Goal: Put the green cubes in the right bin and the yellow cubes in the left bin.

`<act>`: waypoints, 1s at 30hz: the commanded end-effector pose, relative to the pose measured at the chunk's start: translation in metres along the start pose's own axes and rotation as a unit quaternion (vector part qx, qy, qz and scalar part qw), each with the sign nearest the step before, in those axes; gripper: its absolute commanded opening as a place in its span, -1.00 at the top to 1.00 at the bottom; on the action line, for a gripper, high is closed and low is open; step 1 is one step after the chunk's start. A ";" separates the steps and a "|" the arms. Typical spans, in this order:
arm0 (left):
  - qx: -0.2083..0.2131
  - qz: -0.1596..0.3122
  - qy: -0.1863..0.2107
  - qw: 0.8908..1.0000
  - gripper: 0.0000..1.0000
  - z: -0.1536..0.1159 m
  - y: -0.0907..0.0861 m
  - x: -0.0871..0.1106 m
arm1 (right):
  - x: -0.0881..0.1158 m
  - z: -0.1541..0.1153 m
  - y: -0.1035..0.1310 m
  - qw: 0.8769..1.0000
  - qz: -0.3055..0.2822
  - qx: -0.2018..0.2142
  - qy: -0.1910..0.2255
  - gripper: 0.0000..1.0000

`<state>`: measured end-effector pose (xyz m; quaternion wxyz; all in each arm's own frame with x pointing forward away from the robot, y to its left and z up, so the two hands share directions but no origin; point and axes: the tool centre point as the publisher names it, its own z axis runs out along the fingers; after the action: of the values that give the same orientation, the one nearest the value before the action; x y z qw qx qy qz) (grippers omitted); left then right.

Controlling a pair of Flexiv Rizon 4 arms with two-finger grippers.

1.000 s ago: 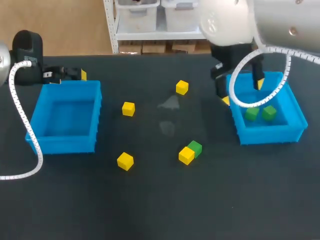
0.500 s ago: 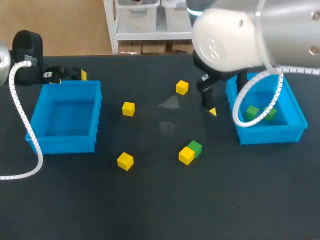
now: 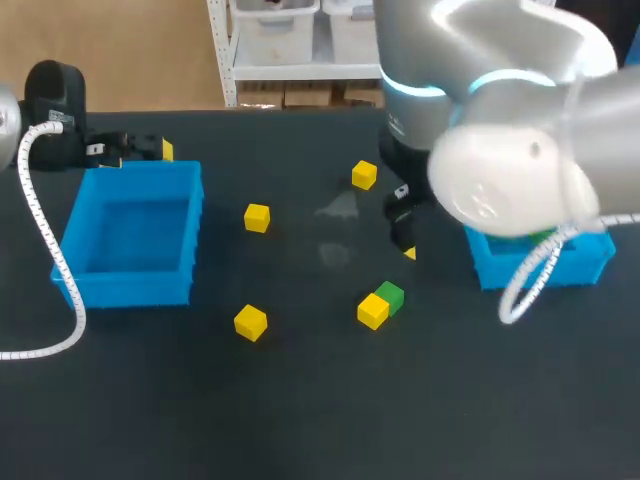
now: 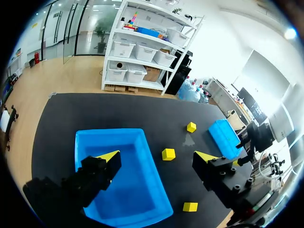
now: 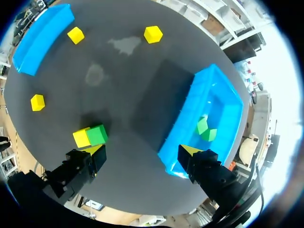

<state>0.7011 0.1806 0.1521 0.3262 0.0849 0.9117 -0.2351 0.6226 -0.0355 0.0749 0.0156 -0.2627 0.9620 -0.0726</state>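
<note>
Right hand point(image 5: 141, 150) gapes beside skewed green cube point(image 5: 97, 134).

Looking down from high behind on the whole table point(image 3: 300, 420), and closer from wrists near the nine-o'clock left bin point(image 4: 109, 132) and three-o'clock right bin point(image 5: 184, 118), sharing both.

- The black, yellow-tipped left gripper point(image 4: 157, 156) has its two fingers spread wide apart, level with each other.
- Behind those fingers sits the black left wrist point(image 3: 55, 95), with a white coiled cable point(image 3: 40, 230) looping back from it.
- The bulky silver-grey right arm point(image 3: 500, 150) stays short of the middle, fingers pointing down.
- The black, yellow-tipped right gripper point(image 5: 142, 150) is spread wide too; from above only one yellow fingertip point(image 3: 409, 253) shows.
</note>
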 end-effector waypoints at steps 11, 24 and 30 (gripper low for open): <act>0.006 0.001 -0.003 1.000 -1.00 0.000 0.003 0.002 | -0.004 0.028 0.015 0.944 -0.008 -0.002 -0.330 -1.00; 0.006 0.001 -0.003 1.000 -1.00 0.000 0.003 0.002 | -0.005 0.038 0.032 0.950 -0.027 -0.009 -0.312 -1.00; 0.006 0.001 -0.003 1.000 -1.00 0.000 0.003 0.002 | -0.003 0.033 0.034 0.952 -0.034 -0.007 -0.303 -1.00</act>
<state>0.7011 0.1806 0.1521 0.3262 0.0849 0.9117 -0.2351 0.6145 -0.0056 0.0363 0.2307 -0.3060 0.9236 -0.0069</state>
